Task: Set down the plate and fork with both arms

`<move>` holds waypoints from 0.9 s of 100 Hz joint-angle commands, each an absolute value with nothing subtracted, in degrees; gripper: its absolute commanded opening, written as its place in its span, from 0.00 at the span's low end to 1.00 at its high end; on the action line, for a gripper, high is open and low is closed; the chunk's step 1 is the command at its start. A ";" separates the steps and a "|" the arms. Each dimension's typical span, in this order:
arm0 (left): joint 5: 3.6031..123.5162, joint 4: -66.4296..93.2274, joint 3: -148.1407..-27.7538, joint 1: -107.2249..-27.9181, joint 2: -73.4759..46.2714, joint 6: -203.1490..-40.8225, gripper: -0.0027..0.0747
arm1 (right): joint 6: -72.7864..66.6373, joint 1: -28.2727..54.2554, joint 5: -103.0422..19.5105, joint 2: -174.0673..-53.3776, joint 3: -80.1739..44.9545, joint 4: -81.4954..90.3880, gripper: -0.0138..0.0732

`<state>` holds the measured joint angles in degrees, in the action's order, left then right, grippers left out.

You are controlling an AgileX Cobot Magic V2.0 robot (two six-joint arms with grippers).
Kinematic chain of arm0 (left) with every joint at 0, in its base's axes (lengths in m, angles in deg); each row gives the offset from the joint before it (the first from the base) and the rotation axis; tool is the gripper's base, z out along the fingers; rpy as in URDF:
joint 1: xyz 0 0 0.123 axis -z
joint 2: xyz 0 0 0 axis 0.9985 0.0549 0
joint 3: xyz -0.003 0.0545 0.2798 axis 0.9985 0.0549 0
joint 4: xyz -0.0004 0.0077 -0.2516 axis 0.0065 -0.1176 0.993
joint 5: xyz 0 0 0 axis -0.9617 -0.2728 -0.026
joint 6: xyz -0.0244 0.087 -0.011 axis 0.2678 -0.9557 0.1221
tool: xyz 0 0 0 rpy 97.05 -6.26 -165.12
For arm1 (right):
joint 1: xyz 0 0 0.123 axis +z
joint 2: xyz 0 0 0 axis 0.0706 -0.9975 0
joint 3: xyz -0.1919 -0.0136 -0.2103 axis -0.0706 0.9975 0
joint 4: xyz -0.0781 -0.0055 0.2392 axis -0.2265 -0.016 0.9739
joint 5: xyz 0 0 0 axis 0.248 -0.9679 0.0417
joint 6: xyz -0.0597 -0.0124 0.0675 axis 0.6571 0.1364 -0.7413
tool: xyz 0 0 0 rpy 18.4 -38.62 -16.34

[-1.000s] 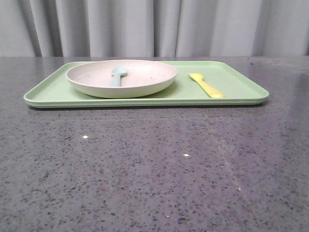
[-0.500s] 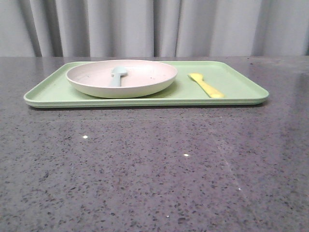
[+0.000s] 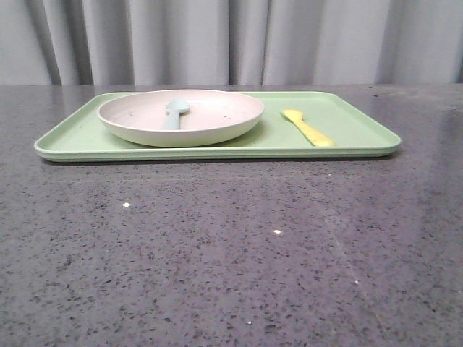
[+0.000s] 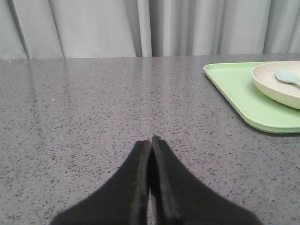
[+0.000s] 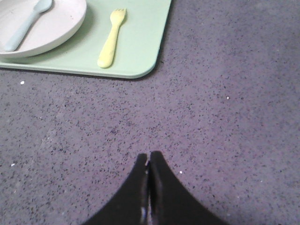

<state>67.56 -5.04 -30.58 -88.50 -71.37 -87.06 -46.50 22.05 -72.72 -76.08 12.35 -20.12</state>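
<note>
My left tool (image 4: 151, 140) is closed on nothing, low over the bare surface (image 3: 231, 246) to the left of the tray (image 3: 347, 144); my right tool (image 5: 149, 157) is closed and empty too, off the tray's near right corner. The plate (image 3: 181, 126) sits on the left half of the tray with a pale blue spoon (image 3: 173, 112) lying in it, and the fork (image 3: 307, 128) lies flat on the tray just right of the plate. Against a second ago, the tray and its load sit a hair further left in the front view, nothing more. Plate and fork already lie where placing would leave them; equally this could be the set-up.
</note>
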 commanded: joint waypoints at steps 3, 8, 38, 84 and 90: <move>71.60 -4.87 -29.82 -88.67 -73.24 -86.41 0.01 | -45.76 19.55 -61.95 -75.88 14.09 -21.73 0.08; 71.60 -4.87 -29.82 -88.67 -73.24 -86.41 0.01 | -45.55 18.05 -57.76 -74.99 16.73 -21.64 0.08; 71.60 -4.87 -29.82 -88.67 -73.14 -86.41 0.01 | -34.97 7.17 -34.17 -67.94 30.25 -15.39 0.08; 71.60 -4.87 -29.82 -88.67 -73.14 -86.41 0.01 | -31.59 0.57 -31.13 -58.05 42.33 -13.54 0.08; 71.60 -4.87 -29.82 -88.67 -73.14 -86.41 0.01 | -31.59 0.07 -30.13 -56.86 43.46 -13.36 0.08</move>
<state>67.43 -5.04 -30.58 -88.50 -71.37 -86.97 -32.40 0.84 -36.20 -57.71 43.64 -13.71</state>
